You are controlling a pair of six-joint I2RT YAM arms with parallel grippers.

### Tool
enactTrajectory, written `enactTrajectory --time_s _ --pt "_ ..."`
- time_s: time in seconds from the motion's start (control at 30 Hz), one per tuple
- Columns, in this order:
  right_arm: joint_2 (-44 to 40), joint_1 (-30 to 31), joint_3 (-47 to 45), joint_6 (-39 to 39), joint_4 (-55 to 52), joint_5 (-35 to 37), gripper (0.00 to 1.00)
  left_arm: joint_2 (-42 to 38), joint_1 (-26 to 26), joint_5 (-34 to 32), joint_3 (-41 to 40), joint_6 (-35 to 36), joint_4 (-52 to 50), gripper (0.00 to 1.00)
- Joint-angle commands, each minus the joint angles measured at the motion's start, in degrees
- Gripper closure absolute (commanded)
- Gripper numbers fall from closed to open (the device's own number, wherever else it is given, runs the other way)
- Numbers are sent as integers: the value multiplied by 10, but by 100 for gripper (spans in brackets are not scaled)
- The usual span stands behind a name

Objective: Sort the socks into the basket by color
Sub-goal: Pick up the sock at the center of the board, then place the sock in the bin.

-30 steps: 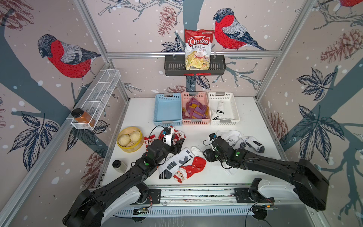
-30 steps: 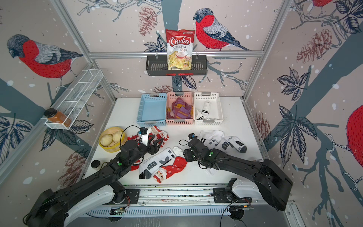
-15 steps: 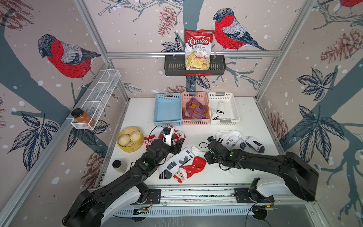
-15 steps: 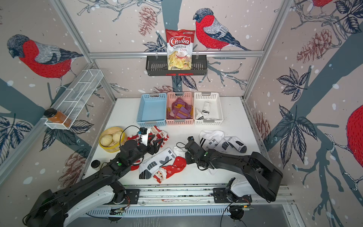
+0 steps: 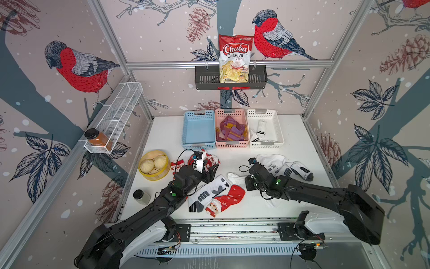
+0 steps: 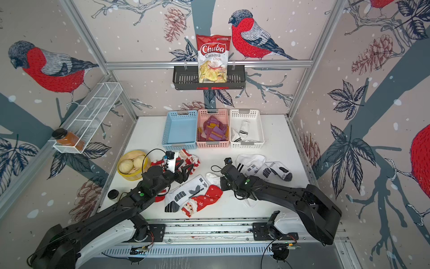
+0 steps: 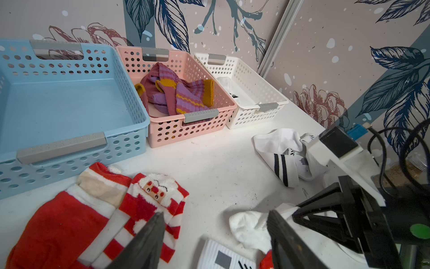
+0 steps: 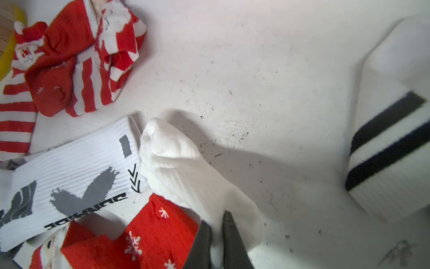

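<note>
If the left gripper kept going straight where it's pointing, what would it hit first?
Likely bare table: the left gripper aims between the striped sock and white sock, with the pink basket farther on. Depth unclear.

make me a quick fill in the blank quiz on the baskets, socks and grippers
The empty basket is ___.
The maroon-purple socks lie in the ___ one.
The right gripper is shut on a plain sock coloured ___.
The left gripper is ___.
Missing: blue; pink; white; open.
</note>
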Motion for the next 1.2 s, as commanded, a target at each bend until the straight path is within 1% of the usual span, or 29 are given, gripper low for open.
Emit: enactTrajectory --time_s 0.0,0.23,0.4,0.5,0.6,0.73,0.97,1.07,1.17 --pt "-13 -12 15 -14 9 13 87 1 0 18 1 5 7 30" --pt "-57 -70 53 -40 7 15 87 8 0 25 13 10 4 29" --pt "-67 -121 98 -63 -4 47 87 28 0 45 28 9 11 29" --pt "-74 -169 108 -80 30 58 86 37 0 54 26 5 22 29" --pt "-62 -232 131 -96 45 38 85 44 0 57 27 7 25 28" --pt "-19 -295 177 -119 57 28 85 53 0 56 39 17 14 28" --pt "136 -393 278 -131 80 -20 85 53 0 51 37 12 9 28" --pt "211 -424 342 -131 66 -44 85 47 0 47 34 12 5 28" --pt "288 -441 412 -132 45 -62 85 41 0 38 32 11 0 27"
